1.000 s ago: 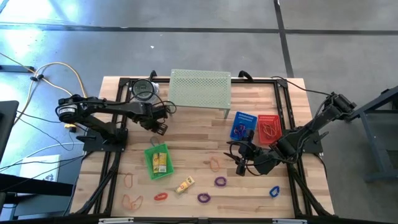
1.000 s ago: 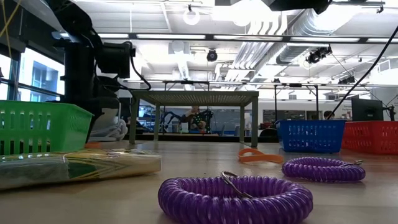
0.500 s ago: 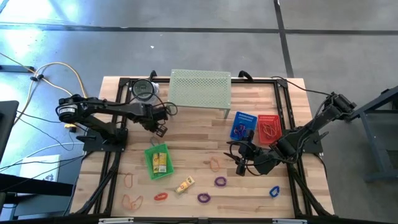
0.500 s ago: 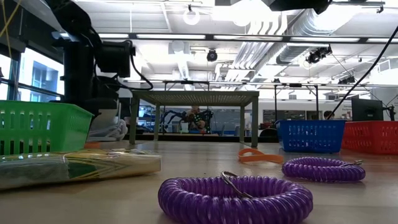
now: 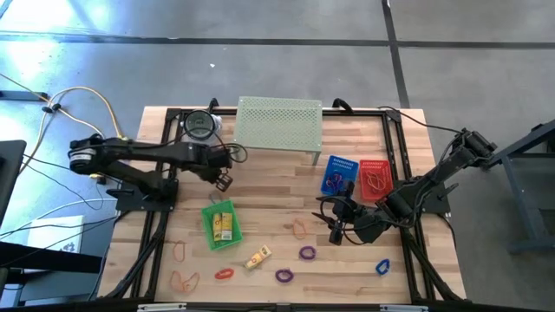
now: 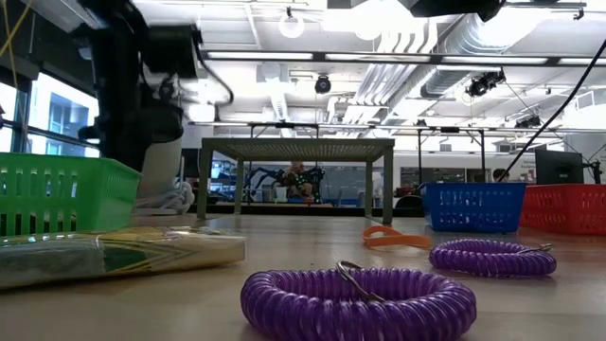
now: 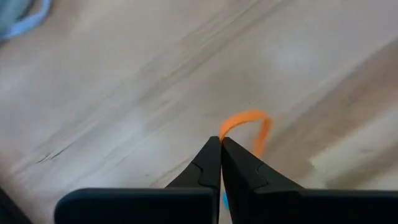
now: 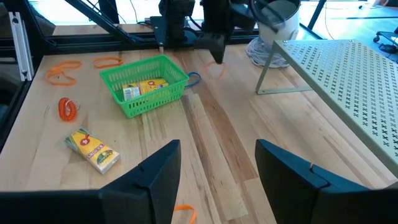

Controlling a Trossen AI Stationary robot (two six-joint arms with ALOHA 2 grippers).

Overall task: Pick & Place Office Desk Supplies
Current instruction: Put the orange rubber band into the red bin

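High view: the left gripper [image 5: 224, 181] sits in the upper left of the table [image 5: 277, 251], just above the green basket [image 5: 218, 224]. Its fingers [image 7: 211, 163] are pressed together on a thin orange loop [image 7: 249, 127], which arcs out past the tips over the bare wood. The right gripper [image 5: 336, 227] is at the right of centre, below the blue basket [image 5: 339, 174] and red basket [image 5: 374, 177], which stand side by side; its fingers [image 8: 163, 167] are part open, with nothing between them.

Three baskets in all. The green one holds two yellow packets [image 5: 224, 227]; a third packet [image 5: 257, 257] lies on the table to its lower right.

Loose loops on the table:
- two purple [image 5: 307, 253], [image 5: 284, 276] at lower centre;
- one blue [image 5: 382, 266] at lower right;
- one red [image 5: 224, 274] at lower left of centre;
- three orange: one [image 5: 299, 229] at centre, two [image 5: 179, 251], [image 5: 183, 280] at lower left.

One pale-green shelf [image 5: 279, 124] stands at the top centre, with a white tub [image 5: 200, 125] to its left.
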